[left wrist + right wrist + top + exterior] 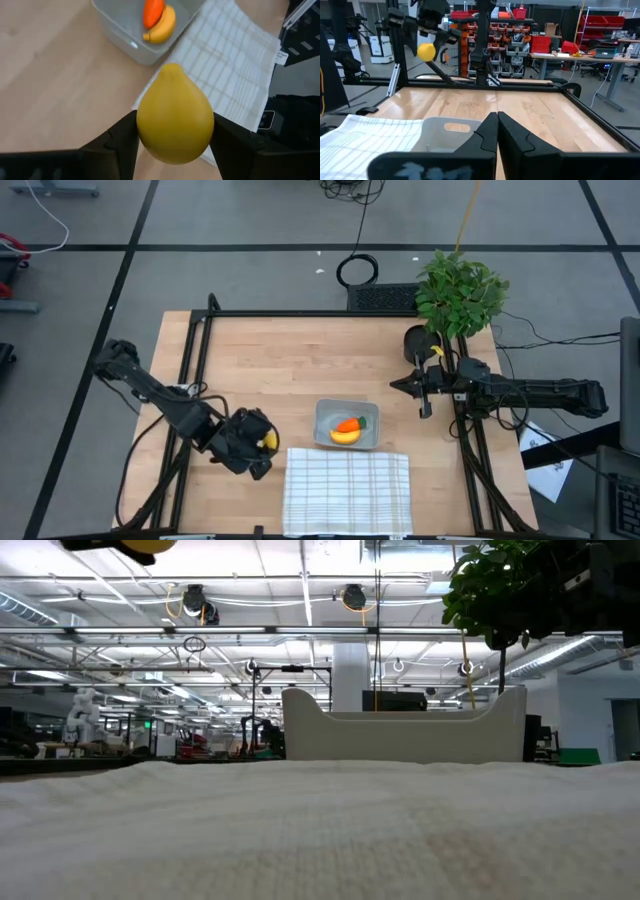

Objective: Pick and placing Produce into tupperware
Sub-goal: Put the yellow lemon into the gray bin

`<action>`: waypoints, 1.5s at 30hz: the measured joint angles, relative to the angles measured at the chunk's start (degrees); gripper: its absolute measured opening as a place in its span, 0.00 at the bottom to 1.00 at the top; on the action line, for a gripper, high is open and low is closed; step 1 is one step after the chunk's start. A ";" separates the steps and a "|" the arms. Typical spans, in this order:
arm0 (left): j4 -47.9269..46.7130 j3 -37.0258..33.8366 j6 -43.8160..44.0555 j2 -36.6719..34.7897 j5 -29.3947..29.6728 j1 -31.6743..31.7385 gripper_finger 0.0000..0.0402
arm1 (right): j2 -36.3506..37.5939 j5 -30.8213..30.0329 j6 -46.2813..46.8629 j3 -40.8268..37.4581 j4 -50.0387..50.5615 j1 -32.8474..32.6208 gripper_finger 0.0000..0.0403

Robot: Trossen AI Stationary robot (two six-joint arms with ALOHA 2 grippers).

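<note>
Taking the tupperware (347, 425) as the landmark on the table (290, 360): well to its left, the left end effector (262, 444) hangs above the wood, clamped on the lemon (174, 120), which fills the span between its two fingers (118, 141); the piece is off the surface and not yet over the tub. Inside the tupperware the carrot (348, 424) and the banana (345, 437) already lie touching each other; the white checked cloth (347, 490) sits just beside the tub's near edge. To the right of the tupperware, near the potted plant (459, 292), the right end effector (404, 384) waits, clenched on nothing. The likely trouble: the lemon is round and smooth, gripped at its widest part, so a quick swing could roll it out of the fingers; letting go early would land it on the cloth or against the tub's rim, from which it may bounce away.
</note>
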State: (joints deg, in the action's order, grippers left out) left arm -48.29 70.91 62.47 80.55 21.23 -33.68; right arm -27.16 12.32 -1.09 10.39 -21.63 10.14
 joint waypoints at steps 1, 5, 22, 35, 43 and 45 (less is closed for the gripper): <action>-0.08 0.00 -1.16 -0.53 0.30 0.29 0.51 | 0.00 0.00 0.01 0.00 -0.06 -0.01 0.00; -0.06 0.00 -8.21 -2.94 2.35 1.75 0.49 | 0.00 -0.02 -1.23 0.00 -0.53 0.00 0.00; 2.32 0.00 -35.76 -8.76 7.12 6.73 0.51 | -0.04 -0.20 -0.47 0.00 -4.70 0.01 0.00; 2.09 0.00 -38.39 -9.67 10.48 11.31 0.51 | -0.04 -0.26 -8.78 0.00 -8.47 0.01 0.00; 2.96 -0.02 -40.96 -9.53 10.18 13.50 0.52 | -0.02 -0.26 -8.64 0.00 -7.35 0.01 0.00; 3.36 -0.02 -42.30 -9.53 9.98 13.51 0.52 | -0.02 -0.26 -8.57 0.00 -7.23 0.01 0.00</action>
State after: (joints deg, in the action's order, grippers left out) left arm -44.94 70.89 20.17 71.02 31.21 -20.16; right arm -27.18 12.05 -9.67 10.39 -28.86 10.15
